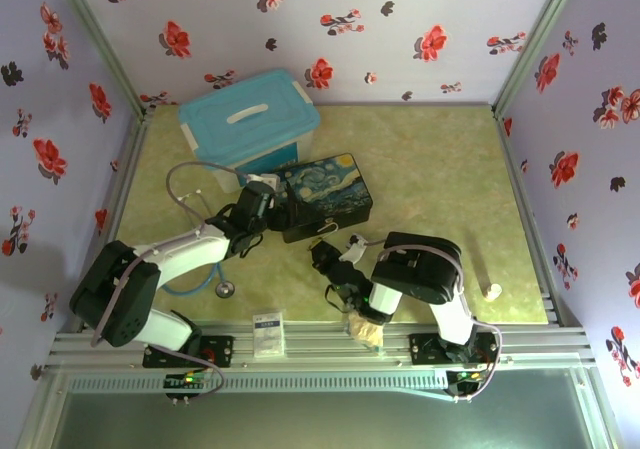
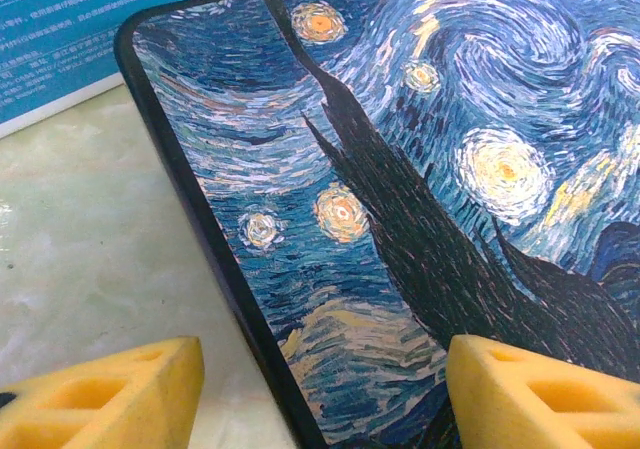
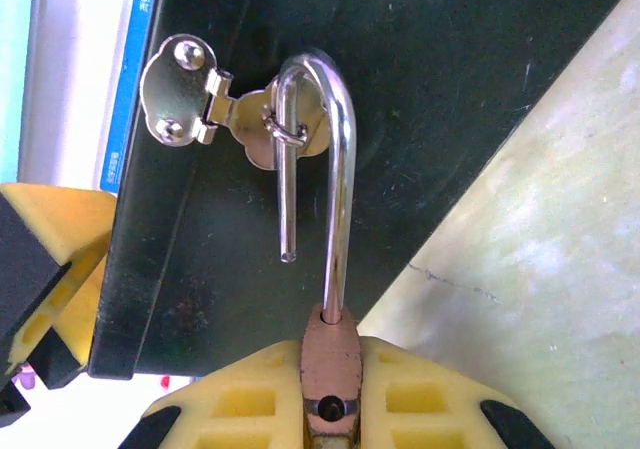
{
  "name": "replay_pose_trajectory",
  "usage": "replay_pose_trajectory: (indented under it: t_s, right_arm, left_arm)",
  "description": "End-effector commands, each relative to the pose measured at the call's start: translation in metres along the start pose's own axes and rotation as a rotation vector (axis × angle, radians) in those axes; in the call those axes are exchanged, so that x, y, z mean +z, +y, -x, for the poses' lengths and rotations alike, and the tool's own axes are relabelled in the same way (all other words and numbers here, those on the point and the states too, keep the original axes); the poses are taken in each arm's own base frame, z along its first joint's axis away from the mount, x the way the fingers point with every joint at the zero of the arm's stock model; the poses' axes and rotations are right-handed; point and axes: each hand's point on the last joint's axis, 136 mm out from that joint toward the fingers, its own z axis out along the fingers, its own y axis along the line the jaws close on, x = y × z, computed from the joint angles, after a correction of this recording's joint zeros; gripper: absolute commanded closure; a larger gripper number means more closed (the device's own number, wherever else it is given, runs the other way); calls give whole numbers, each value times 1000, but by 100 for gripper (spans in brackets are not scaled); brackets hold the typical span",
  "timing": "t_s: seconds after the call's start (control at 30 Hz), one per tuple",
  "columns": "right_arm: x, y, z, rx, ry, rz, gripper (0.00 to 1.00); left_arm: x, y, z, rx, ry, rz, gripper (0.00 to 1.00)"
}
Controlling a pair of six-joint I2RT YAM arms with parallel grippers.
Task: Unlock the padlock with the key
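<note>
In the right wrist view my right gripper (image 3: 330, 404) is shut on the padlock (image 3: 330, 354), its brass body pinched between the yellow pads. Its silver shackle (image 3: 342, 159) stands open: one leg hangs free and the bow is hooked through the ring of the metal latch (image 3: 190, 104) on the box's dark side. The starry-night box (image 1: 325, 194) lies mid-table, with the right gripper (image 1: 325, 254) at its front side. My left gripper (image 2: 320, 399) is open over the box's (image 2: 400, 169) left corner, one finger (image 2: 110, 394) above the table and the other over the lid. The key is out of view.
A light-blue lidded plastic bin (image 1: 248, 119) stands just behind the box. A stethoscope (image 1: 190, 184) loops on the table at the left, its disc (image 1: 226, 289) near the front. A small white carton (image 1: 267, 334) lies on the front rail, and a small white object (image 1: 492, 291) at the right.
</note>
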Motion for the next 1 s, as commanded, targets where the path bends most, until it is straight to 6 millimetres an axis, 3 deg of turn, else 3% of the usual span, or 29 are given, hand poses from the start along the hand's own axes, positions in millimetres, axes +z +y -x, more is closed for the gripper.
replay_pose_trajectory:
  t_s: [0.0,0.17,0.27,0.37,0.5,0.7,0.83,0.97]
  right_arm:
    - [6,-6,8,16,-68,-24,98]
    - [8,-12,3,11,-47,-37,99]
    - [10,-11,-3,17,-27,-27,99]
    - [12,-12,-6,12,-16,-24,99]
    - [7,-16,1,-1,-40,-32,99]
    - [11,-21,21,28,-18,-41,100]
    - [15,7,26,-56,-6,26,100]
    - [15,-2,45,-1,-86,-7,100]
  left_arm:
    - [3,7,-36,6,119,-5,33]
    - [-5,-16,-3,-156,20,-108,24]
    - [-1,-15,1,-217,28,-89,19]
    - [9,-4,-12,-255,42,-39,18]
    - [15,16,-38,-217,113,61,25]
    - [17,43,-77,-138,212,172,52]
    - [17,50,-93,-105,260,190,52]
    - [14,53,-99,-73,281,195,54]
